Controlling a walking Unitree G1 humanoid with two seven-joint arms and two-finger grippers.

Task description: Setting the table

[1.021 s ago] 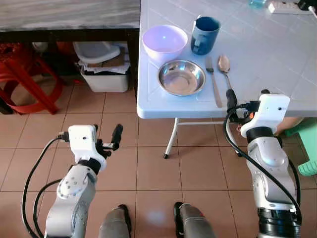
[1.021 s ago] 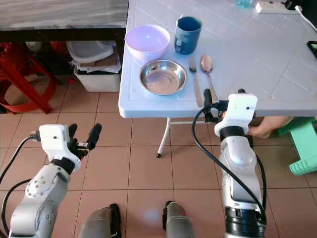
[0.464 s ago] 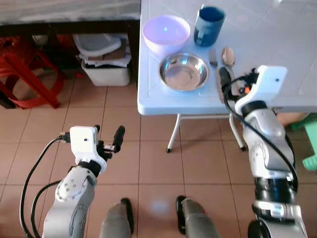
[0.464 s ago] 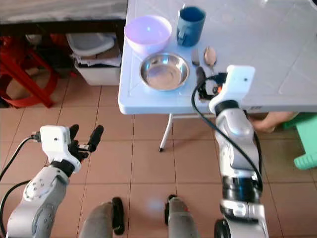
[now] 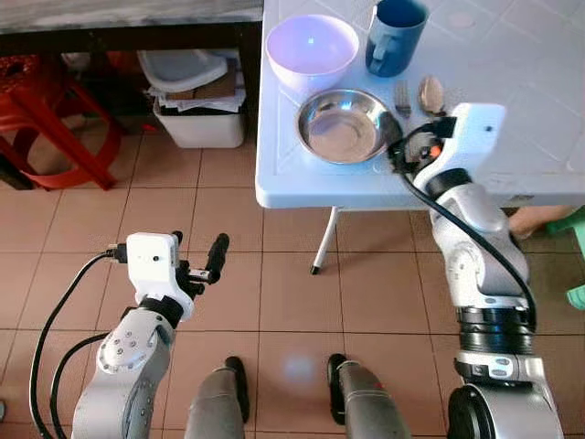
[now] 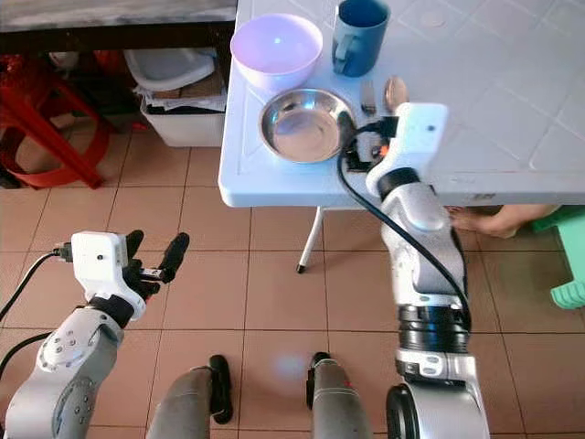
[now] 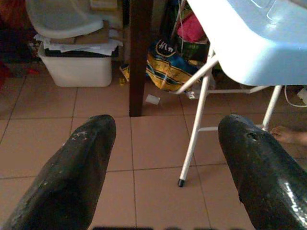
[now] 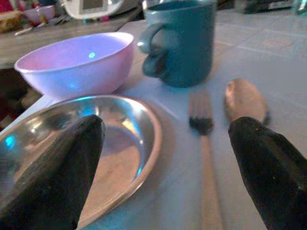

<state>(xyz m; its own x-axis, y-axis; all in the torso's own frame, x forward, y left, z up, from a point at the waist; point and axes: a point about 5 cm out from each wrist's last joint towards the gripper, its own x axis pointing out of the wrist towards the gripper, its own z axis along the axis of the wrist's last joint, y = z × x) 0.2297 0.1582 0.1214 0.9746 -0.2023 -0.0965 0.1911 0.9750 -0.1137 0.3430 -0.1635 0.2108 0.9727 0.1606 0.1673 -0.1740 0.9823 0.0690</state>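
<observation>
On the pale blue table stand a lavender bowl and a blue mug. In front of them lie a steel dish, a fork and a spoon. My right gripper is open just above the tabletop near its front edge. One finger hovers over the steel dish; the other is on the far side of the fork, below the spoon. My left gripper is open and empty, at about tabletop height to the table's left.
A white bin with papers sits under a dark counter, and a red stool stands further left. The table's white legs reach the tiled floor. A person's foot shows under the table. A green stool is at the right edge.
My right gripper has reached in from the table's front edge over the tabletop, left toward the dish and fork. The left arm has kept its pose; the camera shifted slightly.
</observation>
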